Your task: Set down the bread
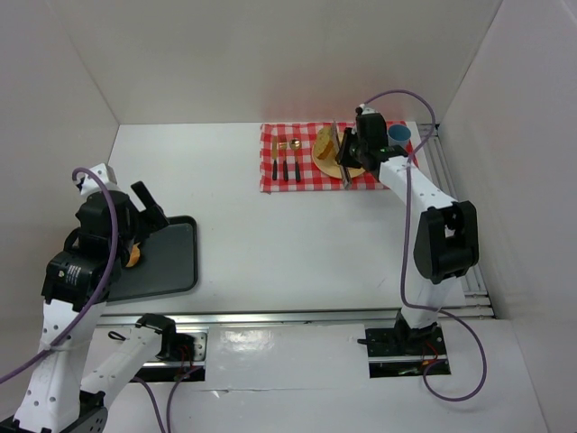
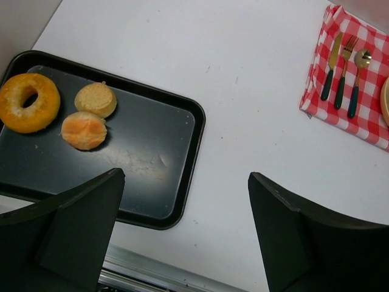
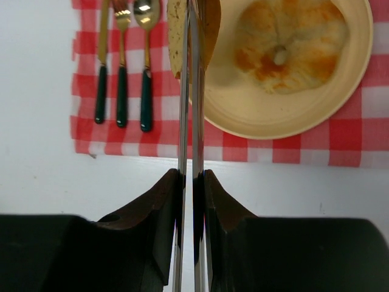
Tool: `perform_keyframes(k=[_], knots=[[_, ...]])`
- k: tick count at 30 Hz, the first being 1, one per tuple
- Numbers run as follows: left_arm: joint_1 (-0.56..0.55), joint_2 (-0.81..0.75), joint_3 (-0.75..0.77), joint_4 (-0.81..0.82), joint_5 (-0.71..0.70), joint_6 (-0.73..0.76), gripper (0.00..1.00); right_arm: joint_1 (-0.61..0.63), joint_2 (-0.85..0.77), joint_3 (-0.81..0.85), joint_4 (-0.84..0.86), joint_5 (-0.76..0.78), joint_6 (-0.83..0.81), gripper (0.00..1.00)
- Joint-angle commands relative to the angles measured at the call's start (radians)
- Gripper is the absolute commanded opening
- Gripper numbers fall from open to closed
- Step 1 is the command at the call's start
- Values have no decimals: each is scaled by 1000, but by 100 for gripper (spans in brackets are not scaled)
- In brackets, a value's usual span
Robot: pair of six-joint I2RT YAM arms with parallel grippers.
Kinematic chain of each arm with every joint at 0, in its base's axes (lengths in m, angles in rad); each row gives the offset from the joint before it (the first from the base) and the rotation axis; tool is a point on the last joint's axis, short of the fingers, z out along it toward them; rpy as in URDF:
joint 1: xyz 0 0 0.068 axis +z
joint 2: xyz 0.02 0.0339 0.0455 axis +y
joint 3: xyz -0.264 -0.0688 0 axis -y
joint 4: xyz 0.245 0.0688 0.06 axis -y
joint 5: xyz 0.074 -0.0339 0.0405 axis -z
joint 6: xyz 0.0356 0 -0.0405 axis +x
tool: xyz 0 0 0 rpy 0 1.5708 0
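- Right gripper [image 3: 189, 182] clamped on thin metal tongs [image 3: 189, 91], which pinch a golden-brown bread slice [image 3: 175, 36] over the round yellow plate [image 3: 255, 118] rim.
- Risk: the edge grip slips and the slice drops onto the red-checked cloth [image 3: 364, 140].
- Left gripper [image 2: 185, 201] agape, empty.

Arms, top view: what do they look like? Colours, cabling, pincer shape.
The left arm and right arm are built alike, with white links joined by bulky black joint housings. A purple cable loops loosely along each. The left pincer and right pincer each have two matte black, blocky, wedge-shaped fingers. Small white markings are visible on the left arm's black housing.
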Motion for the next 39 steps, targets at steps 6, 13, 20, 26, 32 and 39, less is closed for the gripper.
perform_keyframes(k=[6,13,20,26,32,39], knots=[[-2,15,1,30,28,16,96,-49,9,-48,70,8,2,2],[-2,15,-8,39,38,16,96,-40,12,-38,70,8,-7,49],[-2,15,-28,39,47,16,96,-30,-57,-1,46,46,-26,60],[-2,15,-28,39,47,16,96,-21,-155,10,55,77,-26,60],[-2,33,-46,39,56,16,98,26,-246,-11,21,66,-35,60],[-2,55,-101,39,105,16,100,249,-425,-365,148,54,2,60]])
